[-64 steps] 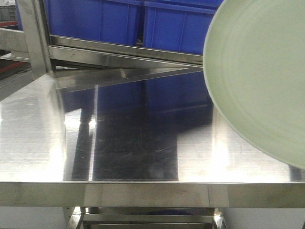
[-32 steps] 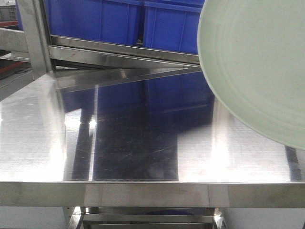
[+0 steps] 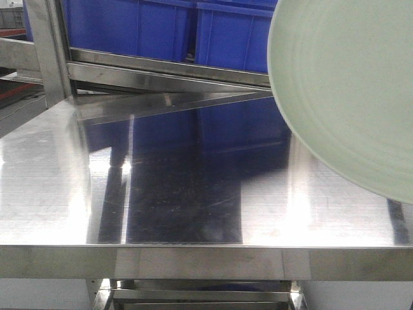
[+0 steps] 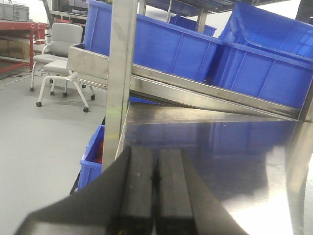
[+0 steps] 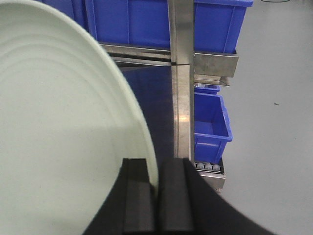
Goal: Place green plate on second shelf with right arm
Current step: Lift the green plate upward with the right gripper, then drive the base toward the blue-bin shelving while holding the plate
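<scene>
- Right wrist view: the right gripper pinches the rim of the green plate. One black finger lies on the plate's ringed face and the other on its far side.
- We see the plate filling the left half of that view, tilted up on edge, with its faint inner rings showing.
- Just past the plate's rim stands an upright steel post. Blue bins sit on a rack behind it, a small blue bin sits lower down to its right, and grey floor lies beyond.
- From the front view we find the green plate in the upper right corner. It is steeply tilted and cut off by the frame at the top and right.
- Its visible lower edge hangs over the right side of a shiny steel shelf. We cannot tell whether the hidden part touches the metal, nor which shelf level this is.
- Behind the shelf we make out more blue bins on a sloping steel rail.
- On the left wrist view, the left gripper has its two black fingers pressed together with nothing between them. It sits beside another steel post at the shelf's edge.
- Farther off on the left stands a pale office chair on the floor.
</scene>
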You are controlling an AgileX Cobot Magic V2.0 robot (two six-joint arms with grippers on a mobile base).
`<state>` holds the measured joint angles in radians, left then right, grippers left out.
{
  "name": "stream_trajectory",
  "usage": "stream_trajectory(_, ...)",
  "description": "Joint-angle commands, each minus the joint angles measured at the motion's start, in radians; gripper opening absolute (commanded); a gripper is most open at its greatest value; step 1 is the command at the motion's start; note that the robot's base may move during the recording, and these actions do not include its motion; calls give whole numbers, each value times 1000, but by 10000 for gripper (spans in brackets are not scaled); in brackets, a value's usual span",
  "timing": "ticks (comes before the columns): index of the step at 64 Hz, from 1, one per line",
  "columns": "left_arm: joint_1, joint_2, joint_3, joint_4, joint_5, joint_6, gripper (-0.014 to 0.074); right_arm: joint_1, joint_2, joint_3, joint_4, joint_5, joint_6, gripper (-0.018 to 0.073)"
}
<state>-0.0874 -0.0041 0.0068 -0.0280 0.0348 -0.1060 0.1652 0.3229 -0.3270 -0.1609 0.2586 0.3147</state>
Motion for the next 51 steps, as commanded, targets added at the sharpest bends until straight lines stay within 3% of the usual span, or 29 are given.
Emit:
stream_trajectory(1, -7, -16, 41, -8, -91, -3, 130, -4, 3, -33, -9, -114, -1, 53)
stream_trajectory(51, -7, -16, 41, -8, -91, -3, 130, -4, 3, -33, -9, -114, -1, 53)
